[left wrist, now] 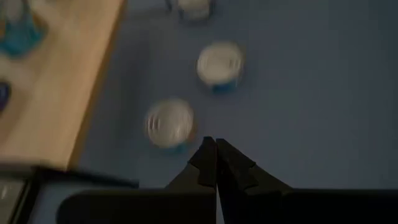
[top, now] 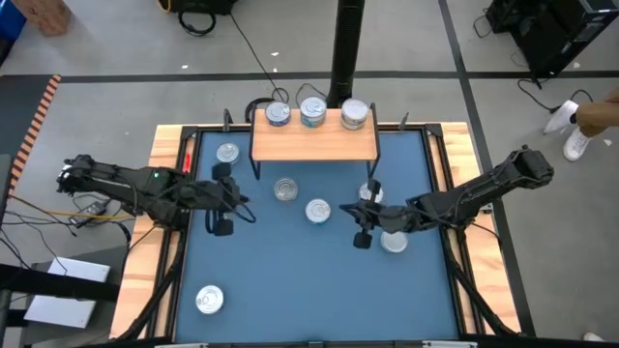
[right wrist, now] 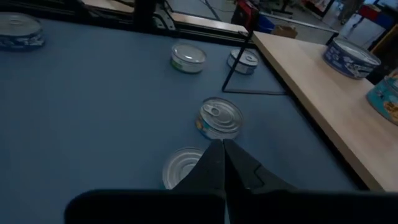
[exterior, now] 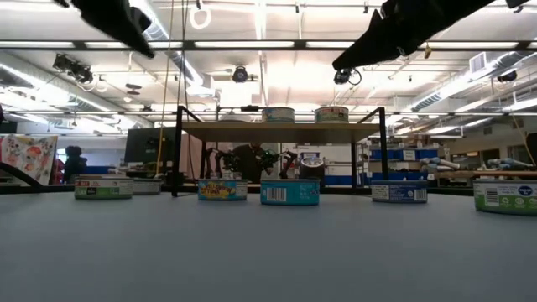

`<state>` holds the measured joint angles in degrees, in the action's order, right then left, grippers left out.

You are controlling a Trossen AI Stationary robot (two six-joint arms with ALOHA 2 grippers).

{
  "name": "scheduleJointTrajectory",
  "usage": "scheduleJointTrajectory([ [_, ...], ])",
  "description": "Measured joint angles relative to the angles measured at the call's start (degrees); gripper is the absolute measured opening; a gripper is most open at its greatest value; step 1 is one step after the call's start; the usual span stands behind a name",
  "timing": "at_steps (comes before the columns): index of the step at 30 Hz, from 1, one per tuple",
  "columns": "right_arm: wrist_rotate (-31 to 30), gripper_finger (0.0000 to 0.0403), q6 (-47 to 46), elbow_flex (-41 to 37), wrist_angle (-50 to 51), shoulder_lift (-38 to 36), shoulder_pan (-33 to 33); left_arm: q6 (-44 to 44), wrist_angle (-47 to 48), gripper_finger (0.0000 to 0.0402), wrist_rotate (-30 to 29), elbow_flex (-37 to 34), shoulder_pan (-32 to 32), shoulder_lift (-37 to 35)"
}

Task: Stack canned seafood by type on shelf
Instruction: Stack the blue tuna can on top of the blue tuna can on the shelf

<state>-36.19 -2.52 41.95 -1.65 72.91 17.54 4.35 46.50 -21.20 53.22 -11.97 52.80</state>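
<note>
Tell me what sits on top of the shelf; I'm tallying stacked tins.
Three tins stand in a row on the shelf. Whether any hides another tin beneath cannot be seen from above.

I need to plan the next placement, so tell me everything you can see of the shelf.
The shelf is a small rectangular light-wood board on thin black metal legs, level, standing at the far side of the blue mat. Three tins sit in a row along its back edge, the left one blue-topped; at least the middle one looks stacked. The front strip of the board is bare. Neither pincer touches it.

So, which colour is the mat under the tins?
The mat is plain blue, seen best in the high view.
</note>
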Motion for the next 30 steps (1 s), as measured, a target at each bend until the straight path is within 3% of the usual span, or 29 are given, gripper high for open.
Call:
scheduleJointTrajectory([
  [7, -0.9, 0.0000, -0.8, 0.0, 0.2, 0.0, 1.8, 5.3, 7.9, 0.0001, 0.3, -4.8, 4.9, 1.4],
  [16, -1.7, 0.0000, -0.8, 0.0, 0.4, 0.0, 2.0, 4.4, 6.6, 0.0000, 0.1, -8.5, 21.9, 1.4],
  [23, -1.7, 0.0000, -0.8, 0.0, 0.6, 0.0, 1.9, -12.5, 6.4, 0.0000, 8.1, -8.5, 36.9, 2.0],
  [27, -1.7, 0.0000, -0.7, 0.0, 0.6, 0.0, 1.9, -26.6, 5.6, 0.0000, 10.2, -8.6, 42.1, 3.7],
  [30, -1.7, 0.0000, -0.8, 0.0, 0.8, 0.0, 2.0, -32.5, 3.9, 0.0000, 10.4, -8.6, 45.4, 5.9],
])
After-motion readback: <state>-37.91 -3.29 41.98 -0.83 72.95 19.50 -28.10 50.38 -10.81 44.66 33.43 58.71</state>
